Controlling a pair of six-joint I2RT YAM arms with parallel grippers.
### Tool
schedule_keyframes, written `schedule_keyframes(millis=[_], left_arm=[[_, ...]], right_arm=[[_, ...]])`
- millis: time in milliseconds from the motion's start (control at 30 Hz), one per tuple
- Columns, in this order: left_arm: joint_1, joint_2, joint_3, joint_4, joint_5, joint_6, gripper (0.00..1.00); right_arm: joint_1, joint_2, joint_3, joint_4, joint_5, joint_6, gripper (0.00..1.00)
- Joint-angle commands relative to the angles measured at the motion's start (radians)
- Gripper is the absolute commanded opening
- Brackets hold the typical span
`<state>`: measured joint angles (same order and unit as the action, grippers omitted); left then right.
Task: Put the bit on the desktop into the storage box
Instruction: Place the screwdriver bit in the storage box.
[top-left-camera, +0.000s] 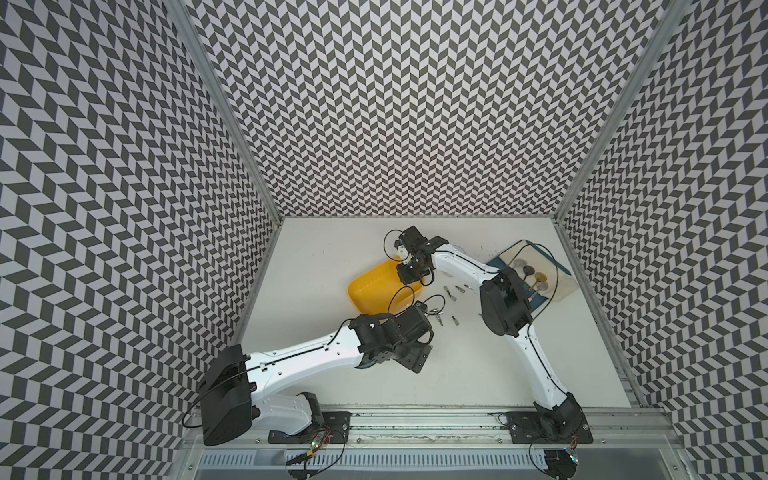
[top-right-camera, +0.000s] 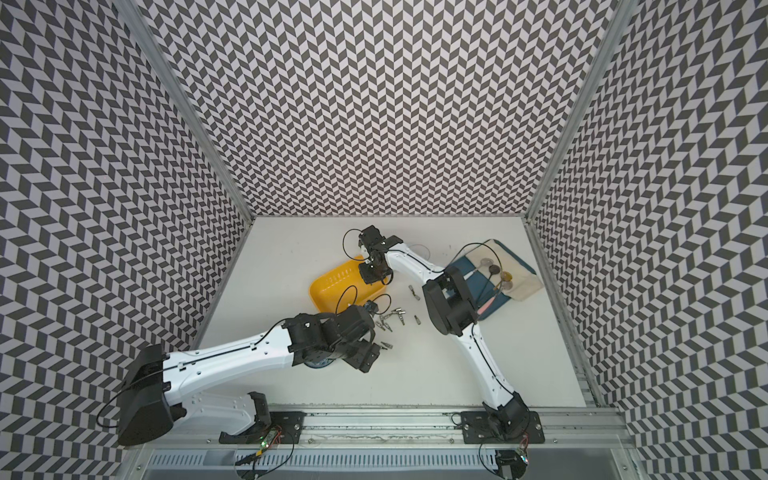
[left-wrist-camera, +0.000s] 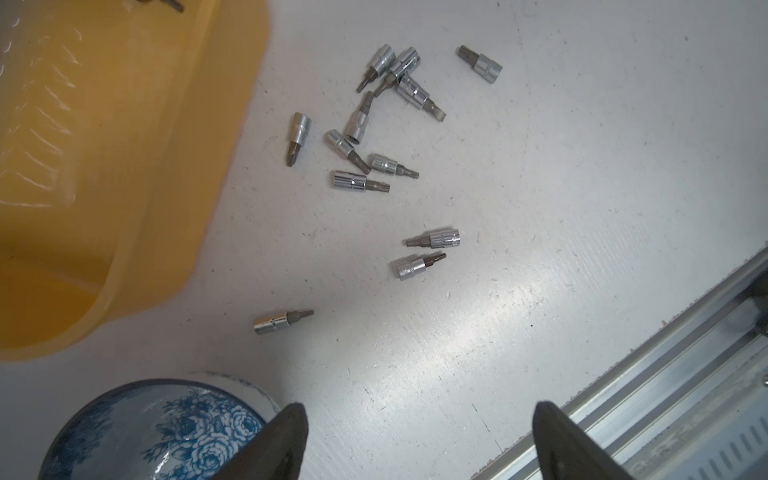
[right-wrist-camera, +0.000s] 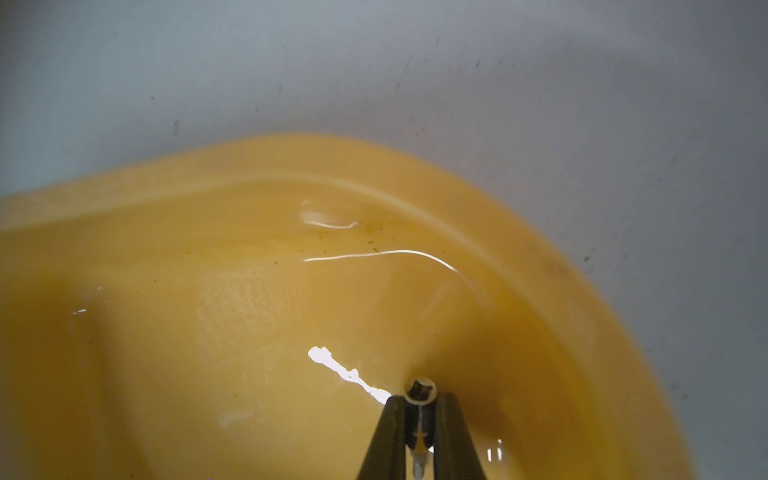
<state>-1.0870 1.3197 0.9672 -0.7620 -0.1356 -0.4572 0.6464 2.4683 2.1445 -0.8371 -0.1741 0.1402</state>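
Pinching one small shiny metal bit with the right gripper, over the smooth yellow plastic box. Spread wide with nothing inside: left gripper, above the scuffed white desktop. Lying there beside the box, more silver bits, near a round blue flower bowl

The storage box sits mid-frame on the desktop in both top views. Loose bits lie on the desktop to its right and off its lower right corner, some touching each other. A board lies at the far right, well apart. A bowl stands near the box, lower in the frame. One bit hangs over the inside of the box, pinched in the right gripper.
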Motion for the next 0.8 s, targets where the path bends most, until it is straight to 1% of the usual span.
schedule_keyframes(millis=[0, 133, 167, 267, 300, 400, 467, 600, 767], left_arm=[[-0.006, 0.023, 0.008, 0.043, 0.008, 0.047, 0.89], [-0.006, 0.056, 0.008, 0.05, 0.007, 0.055, 0.89], [-0.006, 0.06, 0.008, 0.052, 0.005, 0.056, 0.89], [-0.006, 0.077, 0.005, 0.061, 0.007, 0.058, 0.89], [-0.006, 0.081, 0.004, 0.063, 0.007, 0.058, 0.89], [-0.006, 0.089, -0.003, 0.073, 0.004, 0.058, 0.88], [-0.005, 0.094, -0.008, 0.083, 0.003, 0.084, 0.87], [-0.005, 0.109, -0.01, 0.104, -0.001, 0.104, 0.85], [-0.005, 0.157, -0.024, 0.144, 0.002, 0.126, 0.81]], right_arm=[[0.016, 0.033, 0.021, 0.0, 0.034, -0.024, 0.0], [0.016, 0.044, 0.02, -0.006, 0.049, -0.026, 0.01], [0.016, 0.047, 0.021, -0.008, 0.048, -0.027, 0.04], [0.016, 0.046, 0.024, -0.014, 0.038, -0.025, 0.21], [0.016, 0.042, 0.026, -0.013, 0.021, -0.029, 0.26], [0.016, 0.036, 0.046, -0.013, -0.018, -0.024, 0.36], [0.016, 0.028, 0.061, -0.013, -0.031, -0.018, 0.37], [0.016, 0.004, 0.081, -0.008, -0.047, -0.011, 0.44], [0.013, -0.057, 0.084, 0.014, -0.084, -0.001, 0.54]])
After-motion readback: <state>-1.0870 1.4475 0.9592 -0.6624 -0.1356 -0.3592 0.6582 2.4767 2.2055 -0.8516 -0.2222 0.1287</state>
